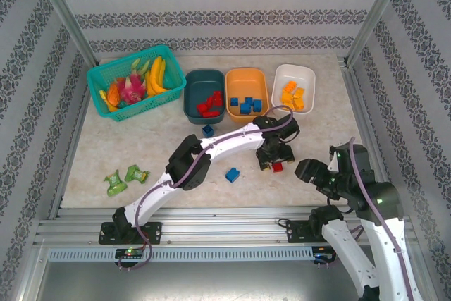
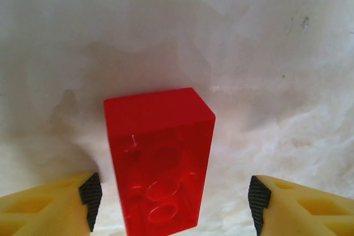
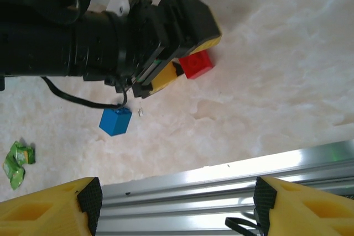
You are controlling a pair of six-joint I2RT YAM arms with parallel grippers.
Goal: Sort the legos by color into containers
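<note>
A red lego (image 2: 159, 158) lies on the table between the fingers of my left gripper (image 2: 173, 203), which is open: the left pad (image 2: 90, 200) is close to the brick and the right pad stands well clear. From above, the left gripper (image 1: 273, 162) hangs over this red lego (image 1: 277, 167). Two blue legos (image 1: 232, 174) (image 1: 208, 130) lie loose on the table. The dark teal container (image 1: 204, 73) holds red legos, the orange container (image 1: 246, 72) blue ones, the white container (image 1: 294, 68) orange-yellow ones. My right gripper (image 3: 177, 205) is open and empty above the table.
A teal mesh basket (image 1: 134, 79) of toy fruit stands at the back left. Two small green items (image 1: 116, 182) (image 1: 135, 173) lie at the front left. An aluminium rail (image 3: 221, 175) runs along the table's near edge. The left arm (image 3: 110, 37) stretches across the middle.
</note>
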